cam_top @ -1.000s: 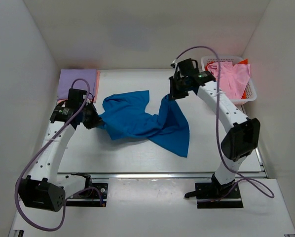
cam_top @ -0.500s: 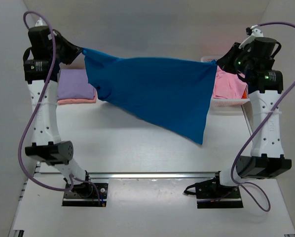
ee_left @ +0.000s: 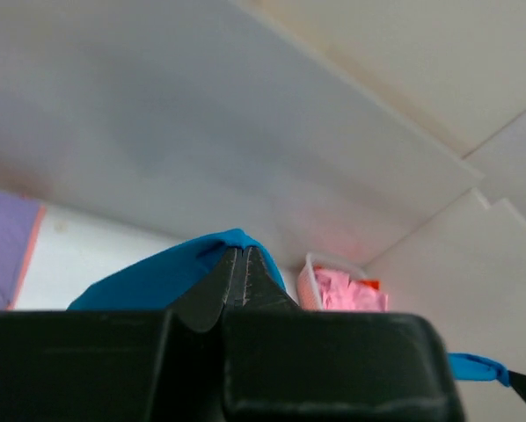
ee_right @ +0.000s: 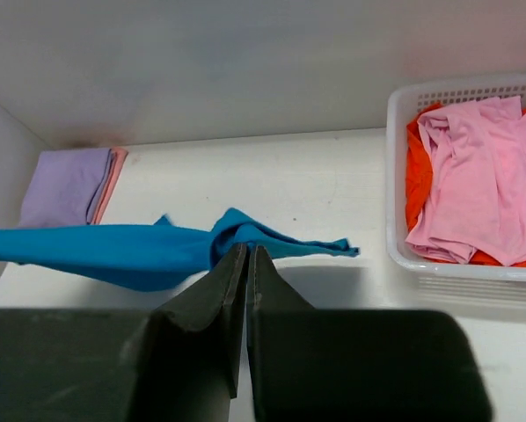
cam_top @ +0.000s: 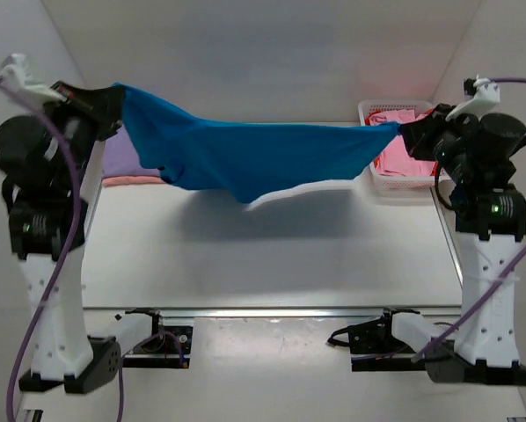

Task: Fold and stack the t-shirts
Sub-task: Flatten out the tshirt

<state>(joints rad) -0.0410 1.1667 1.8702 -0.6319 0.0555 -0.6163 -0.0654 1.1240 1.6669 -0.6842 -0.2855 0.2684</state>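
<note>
A bright blue t-shirt (cam_top: 245, 154) hangs stretched in the air between both arms, high above the table. My left gripper (cam_top: 118, 97) is shut on its left end, and in the left wrist view blue cloth (ee_left: 157, 277) bulges around the closed tips (ee_left: 239, 251). My right gripper (cam_top: 404, 132) is shut on the shirt's right end; the right wrist view has the blue t-shirt (ee_right: 113, 251) trailing leftward from the tips (ee_right: 246, 248). A folded lavender t-shirt (cam_top: 127, 158) lies on a salmon one (cam_top: 135, 180) at the back left. Pink (ee_right: 478, 193) and orange-red (ee_right: 417, 185) t-shirts fill the basket.
The white mesh basket (cam_top: 375, 180) stands at the back right corner of the table, just beside my right gripper. White walls enclose the table on the left, back and right. The arm bases sit at the near edge.
Both arms have lifted the blue t-shirt off the table and spread it wide; since half a second ago it rose further and drew taut, its hanging lower corner pulled up.
</note>
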